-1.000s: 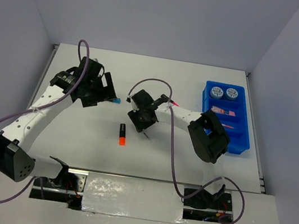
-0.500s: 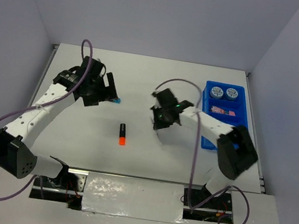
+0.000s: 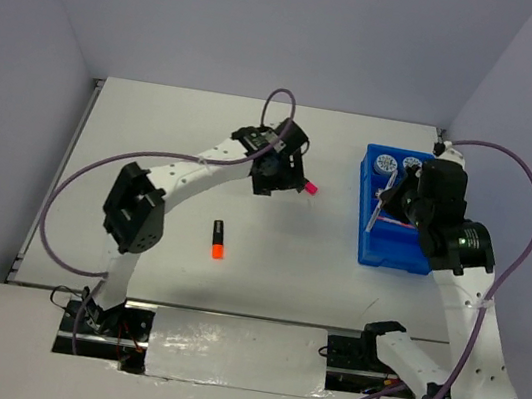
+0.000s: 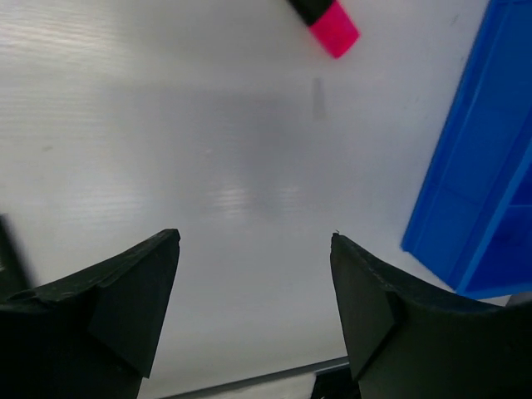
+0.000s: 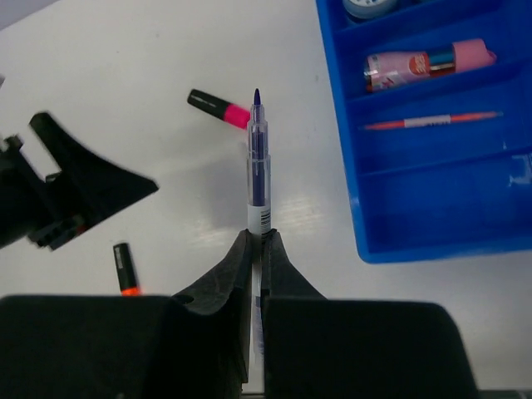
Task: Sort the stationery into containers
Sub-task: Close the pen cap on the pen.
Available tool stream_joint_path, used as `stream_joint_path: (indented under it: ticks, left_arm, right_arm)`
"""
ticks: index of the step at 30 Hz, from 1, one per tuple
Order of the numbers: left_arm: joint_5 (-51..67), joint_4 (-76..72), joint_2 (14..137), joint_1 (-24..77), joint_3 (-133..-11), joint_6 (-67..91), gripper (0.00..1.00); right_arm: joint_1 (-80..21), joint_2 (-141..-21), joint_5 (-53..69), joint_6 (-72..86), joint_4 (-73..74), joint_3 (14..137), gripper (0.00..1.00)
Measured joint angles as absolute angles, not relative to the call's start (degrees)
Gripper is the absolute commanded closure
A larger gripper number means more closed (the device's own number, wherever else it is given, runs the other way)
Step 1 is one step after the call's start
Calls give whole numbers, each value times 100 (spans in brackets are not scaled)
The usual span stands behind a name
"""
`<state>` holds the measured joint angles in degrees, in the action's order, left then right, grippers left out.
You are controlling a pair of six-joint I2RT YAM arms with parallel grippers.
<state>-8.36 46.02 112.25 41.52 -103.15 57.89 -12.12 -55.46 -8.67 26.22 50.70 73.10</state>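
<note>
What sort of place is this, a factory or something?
Probably a robotics lab test cell: two arms bolted to a white table, plain walls boxing it in, and a blue tray holding stationery, with a pen in the right gripper.

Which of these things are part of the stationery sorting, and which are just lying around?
Part of the job: clear pen held by the right gripper, pink-ended marker, orange-ended marker, blue tray, two discs, pink case, thin pink pen.
Just there: purple cables, silvery strip at the near edge.
</note>
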Motion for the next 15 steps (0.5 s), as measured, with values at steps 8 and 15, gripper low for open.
stream_joint_path:
  ticks: [8,15]
  left_arm:
    - [-1210,4871,13520,4644,-12742,6351,20]
    - [-1350,4744,14132,4617,-12903,6337,23]
  right_arm:
    - [-1142,-5072,-298,2679,5450,6980,100]
    - [-1138,-4668,298,2617,5498,6517,100]
